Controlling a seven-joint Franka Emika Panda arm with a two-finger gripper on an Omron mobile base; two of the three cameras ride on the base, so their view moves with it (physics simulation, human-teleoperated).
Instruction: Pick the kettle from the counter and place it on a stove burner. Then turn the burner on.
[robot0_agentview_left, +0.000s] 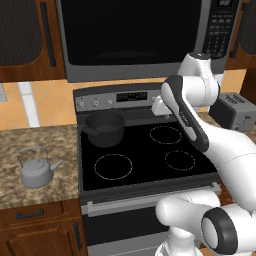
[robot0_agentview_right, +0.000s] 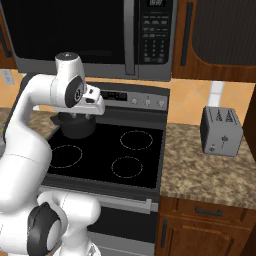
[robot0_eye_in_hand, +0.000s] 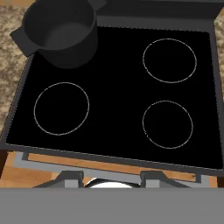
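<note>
Three white rings are showing on the glossy black cooktop (robot0_agentview_left: 145, 160) in the left base view, with a dark saucepan (robot0_agentview_left: 104, 128) sitting at the rear left corner. The kettle (robot0_agentview_left: 36, 169) is standing upright on the desk (robot0_agentview_left: 45, 150) well to the left of the stove, spout pointing toward it. The stove burner (robot0_agentview_left: 179, 160) at the front right is lying bare. The hand (robot0_agentview_left: 159, 106) is hanging high above the front of the cooktop, away from the control panel, holding nothing; whether its fingers are spread or pressed together I cannot tell. A toaster (robot0_agentview_right: 220, 131) is resting on the desk right of the stove.
</note>
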